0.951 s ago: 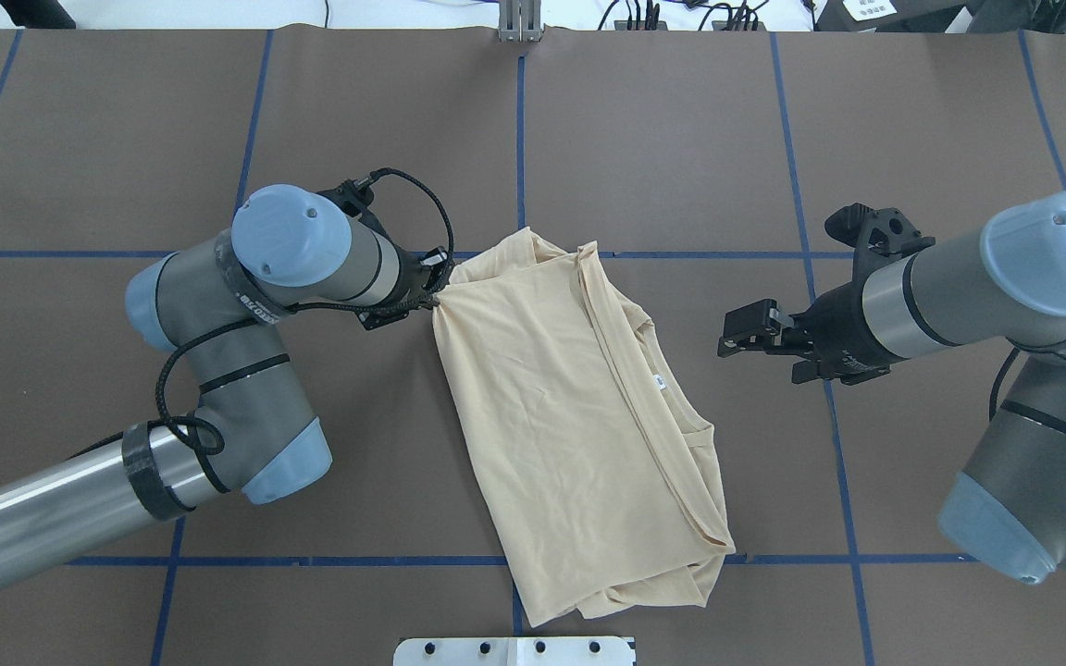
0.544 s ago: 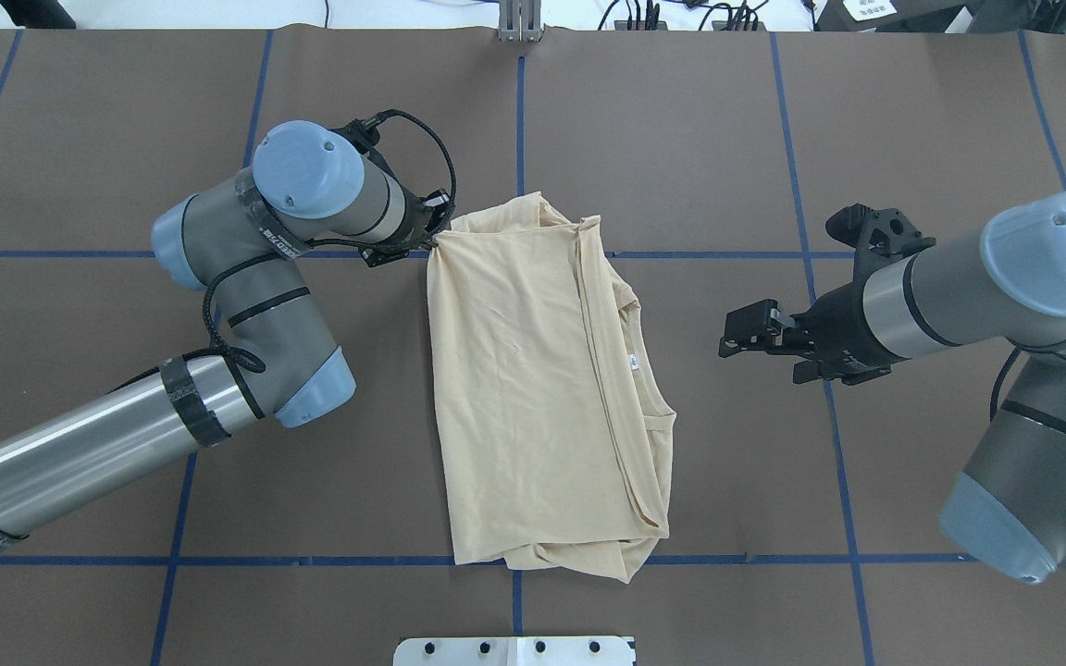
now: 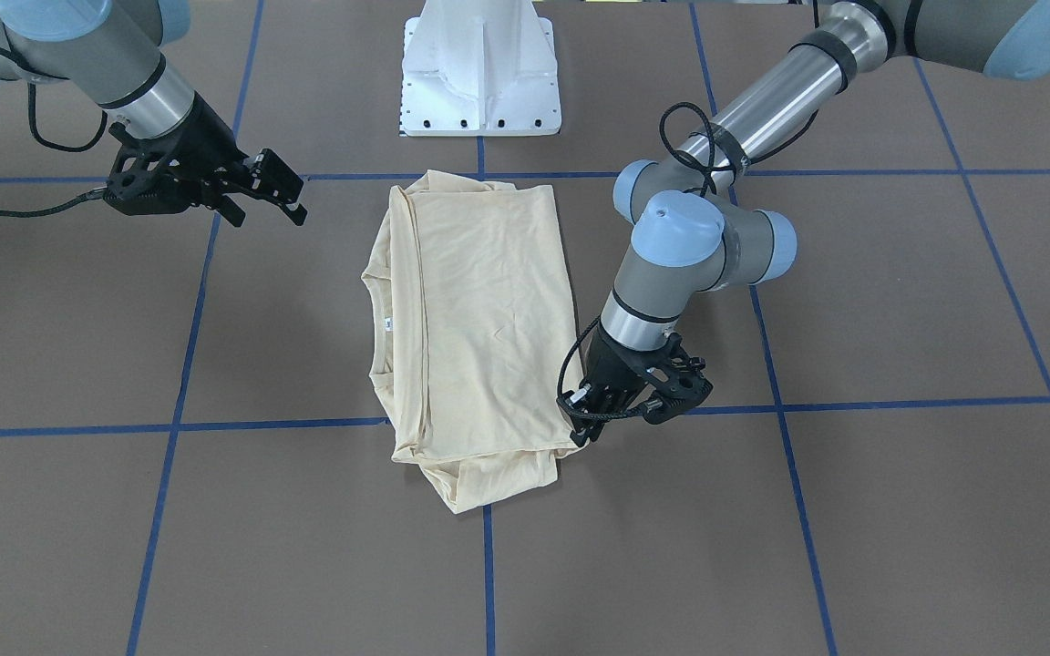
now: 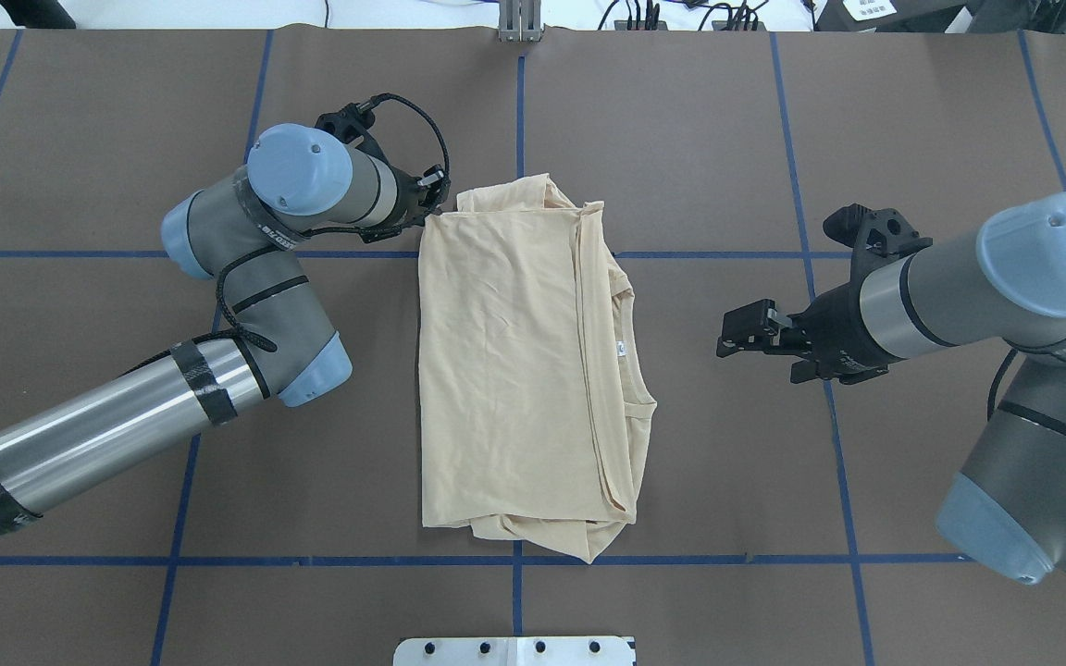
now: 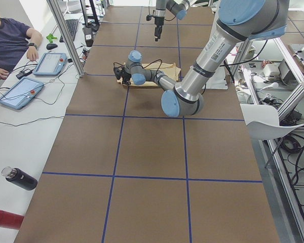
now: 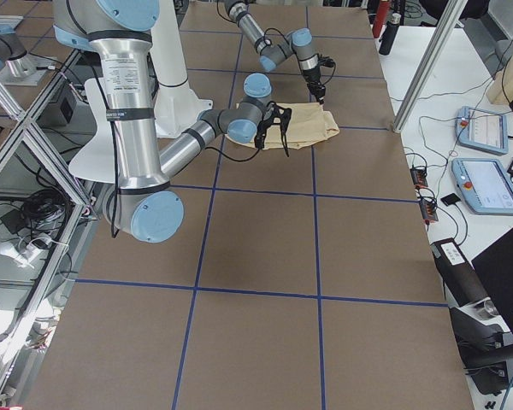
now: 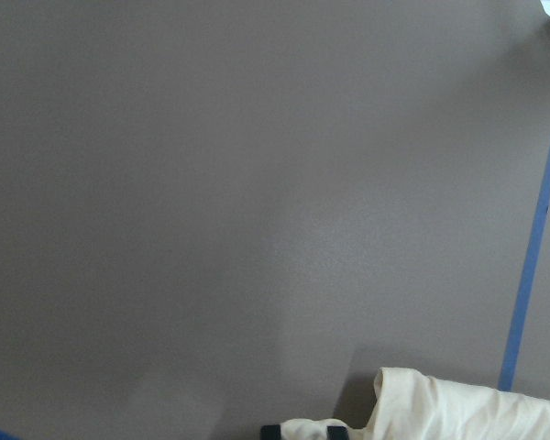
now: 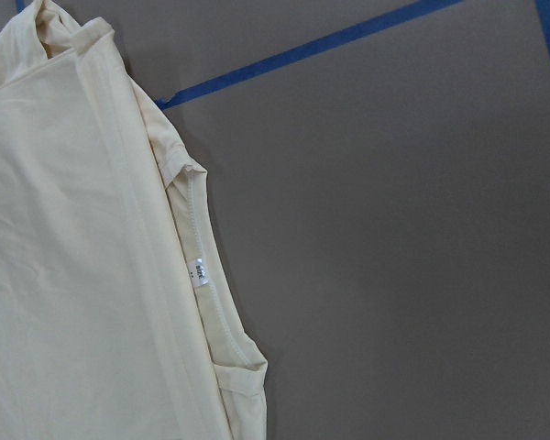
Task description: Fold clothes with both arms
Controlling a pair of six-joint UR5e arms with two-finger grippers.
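Observation:
The cream-yellow shirt (image 4: 514, 370) lies folded lengthwise at the table's middle, plain side up, with the print hidden. Its white neck label (image 4: 621, 350) shows at the right edge and also in the right wrist view (image 8: 200, 270). My left gripper (image 4: 431, 208) is shut on the shirt's far left corner, low at the table. In the left wrist view the cloth (image 7: 458, 408) sits between the fingertips (image 7: 271, 430). My right gripper (image 4: 733, 333) is open and empty, hovering apart from the shirt's right edge. In the front-facing view the left gripper (image 3: 581, 424) pinches the corner and the right gripper (image 3: 293, 200) is open.
Brown table cover with a blue tape grid (image 4: 519, 111). The white pedestal base (image 3: 479, 64) stands at the robot's side. An operator (image 5: 10, 40), tablets (image 5: 50, 63) and a bottle (image 5: 20, 178) are along the far side strip.
My left gripper pulled the shirt's corner away from the robot. The shirt swung from slanted to straight along the grid and slid a little left. The right arm stayed still.

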